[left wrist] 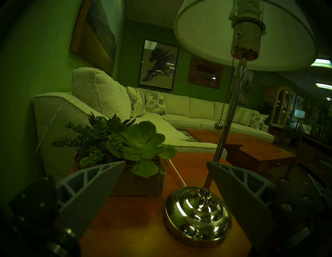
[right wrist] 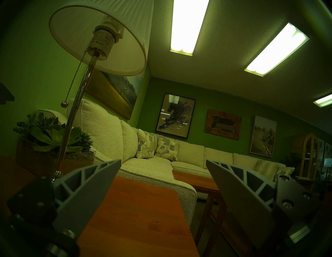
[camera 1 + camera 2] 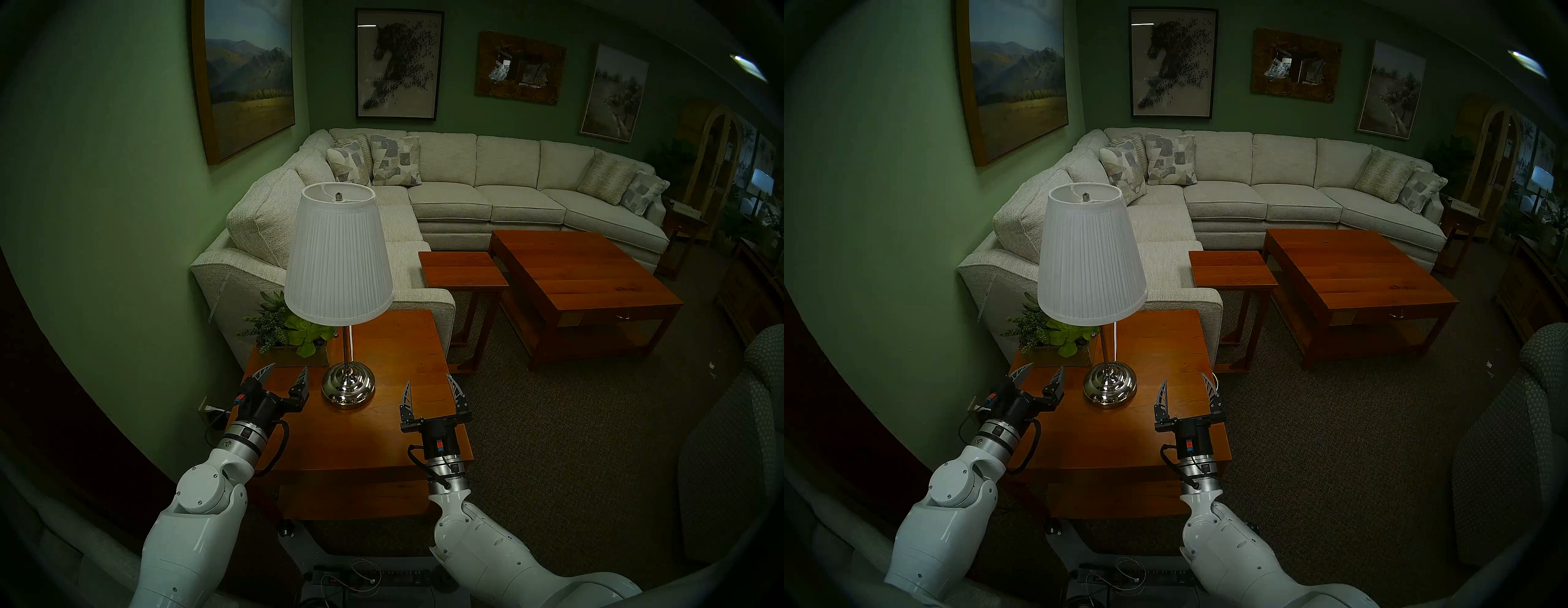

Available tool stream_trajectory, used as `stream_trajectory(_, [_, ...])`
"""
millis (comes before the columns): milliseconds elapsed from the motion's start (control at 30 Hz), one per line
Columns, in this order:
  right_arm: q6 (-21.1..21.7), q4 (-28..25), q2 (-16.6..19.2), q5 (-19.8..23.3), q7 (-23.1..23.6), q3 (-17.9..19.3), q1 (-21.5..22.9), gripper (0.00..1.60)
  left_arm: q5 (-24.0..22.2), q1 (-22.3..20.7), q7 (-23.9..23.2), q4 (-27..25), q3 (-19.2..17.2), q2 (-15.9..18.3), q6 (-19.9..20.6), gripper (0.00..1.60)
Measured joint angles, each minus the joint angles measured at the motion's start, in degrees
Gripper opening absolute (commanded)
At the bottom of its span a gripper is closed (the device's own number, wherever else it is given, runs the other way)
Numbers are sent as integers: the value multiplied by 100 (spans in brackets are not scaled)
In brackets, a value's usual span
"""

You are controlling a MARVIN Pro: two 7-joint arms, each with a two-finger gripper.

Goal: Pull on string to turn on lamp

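The lamp [image 3: 338, 254] [image 3: 1090, 254] stands unlit on a wooden side table [image 3: 382, 433], with a white pleated shade, chrome pole and round chrome base [image 3: 348, 386]. Its pull chain [image 1: 226, 95] hangs from the socket beside the pole and ends in a small bead [image 1: 218, 125]; it also shows in the right wrist view [image 2: 74, 82]. In the head views the shade hides the chain. My left gripper [image 3: 284, 368] is open and empty, low and left of the base. My right gripper [image 3: 430, 381] is open and empty, right of the base.
A glass planter of succulents [image 3: 292, 335] sits behind the left gripper, next to the lamp. A cream sectional sofa [image 3: 466, 187] lies beyond the table. A small wooden table [image 3: 462, 267] and a coffee table [image 3: 585, 288] stand to the right. The green wall [image 3: 106, 212] is close on the left.
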Motion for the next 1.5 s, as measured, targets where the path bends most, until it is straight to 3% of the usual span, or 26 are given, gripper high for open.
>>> stream_trajectory(667, [0,11,-3,-2,-6,0,0,160,48,77,5,-876,170,-270,-246,160])
stream_trajectory(1500, [0,9,-4,-3,-9,0,0,160,192,-339,-114,-188,412,-423,-363,160])
